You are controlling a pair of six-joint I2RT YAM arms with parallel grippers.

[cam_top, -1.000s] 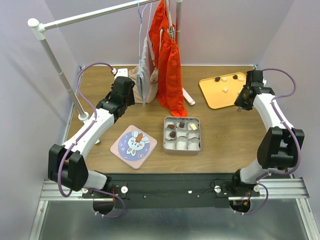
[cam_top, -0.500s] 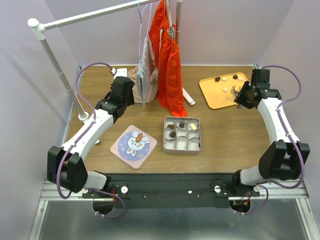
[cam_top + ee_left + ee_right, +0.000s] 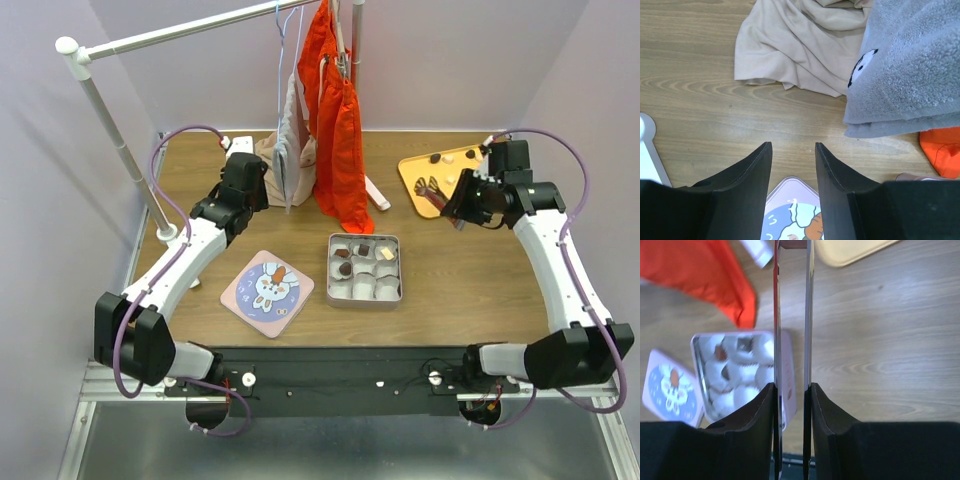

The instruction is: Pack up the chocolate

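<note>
Chocolate (image 3: 436, 157): some on orange tray (image 3: 410, 170), some in tin (image 3: 401, 270) cups. Tiny, light, probably slick and easily marred, so pinch gently across sides. Right gripper (image 3: 792, 386) clenched on metal tweezers (image 3: 775, 330). Left gripper (image 3: 792, 145) released, nothing held.

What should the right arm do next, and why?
Probably swing the right claw left to the tin: its tongs seem to pinch a dark chocolate above the orange tray, and the tin's near paper cups look empty.
</note>
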